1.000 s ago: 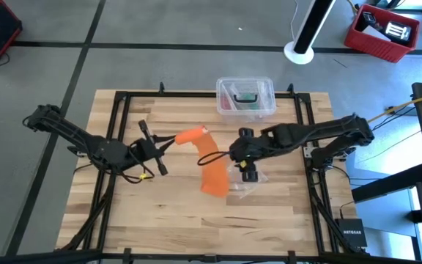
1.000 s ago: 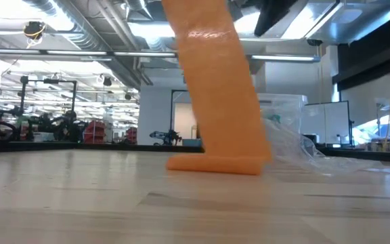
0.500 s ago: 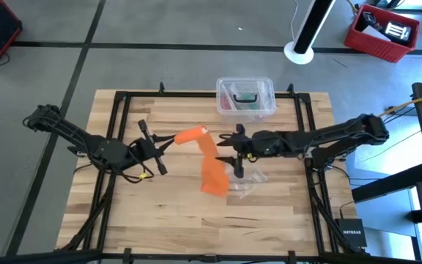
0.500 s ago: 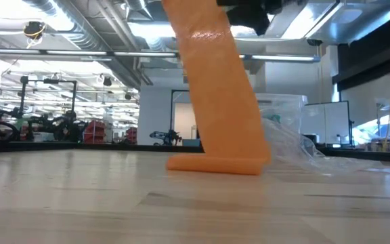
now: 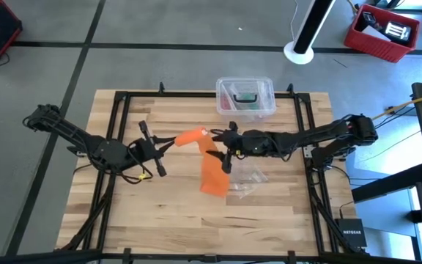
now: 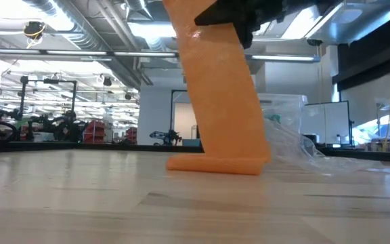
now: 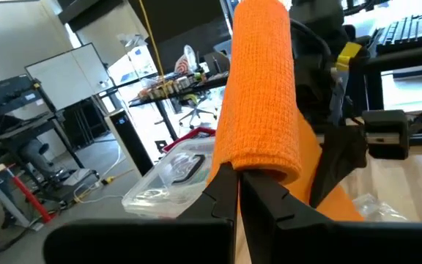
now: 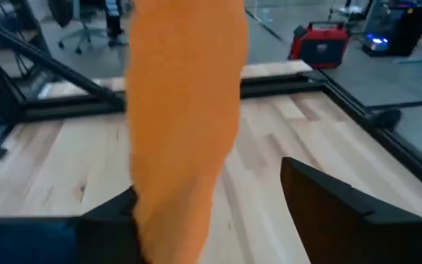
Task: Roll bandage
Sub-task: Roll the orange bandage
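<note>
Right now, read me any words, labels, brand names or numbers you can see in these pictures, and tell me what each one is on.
"NETGEAR": on the small black box on the table top at its right edge, high view; small, only just legible.
Red bin on the floor: pale items inside, any print too small to read.
Clear plastic box: no readable label.
Bandage, held up by the left gripper and right gripper: no text.

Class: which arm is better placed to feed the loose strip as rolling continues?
Right. Its end effector is open around the hanging bandage; the left end effector is shut on the rolled end.
</note>
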### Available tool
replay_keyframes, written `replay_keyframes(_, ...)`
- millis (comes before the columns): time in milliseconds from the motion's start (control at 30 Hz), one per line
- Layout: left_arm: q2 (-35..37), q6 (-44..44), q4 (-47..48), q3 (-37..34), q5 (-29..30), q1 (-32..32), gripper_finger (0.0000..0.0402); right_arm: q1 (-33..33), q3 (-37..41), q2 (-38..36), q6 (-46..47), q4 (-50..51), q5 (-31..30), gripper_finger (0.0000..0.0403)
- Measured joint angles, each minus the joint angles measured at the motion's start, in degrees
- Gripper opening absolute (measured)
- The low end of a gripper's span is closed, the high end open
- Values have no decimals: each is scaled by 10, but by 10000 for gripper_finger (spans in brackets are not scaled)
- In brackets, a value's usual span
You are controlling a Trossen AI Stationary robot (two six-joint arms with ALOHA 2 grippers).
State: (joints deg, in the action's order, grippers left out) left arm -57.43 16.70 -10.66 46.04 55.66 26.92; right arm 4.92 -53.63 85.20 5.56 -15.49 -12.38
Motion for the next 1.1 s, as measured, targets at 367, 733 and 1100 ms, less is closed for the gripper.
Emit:
replay_keyframes(367, 0, 3, -18, 0, 2, 10, 0, -2, 1, 3, -61, 49, 61, 15)
replay_keyframes(733, 8, 8, -18, 0, 88, -50, 0, 83, -23, -21, -104, 113, 123, 4)
replay_keyframes(1100, -63, -53, -36, 0, 34, -86, 0, 108, -145, -21, -106, 189, 65, 4)
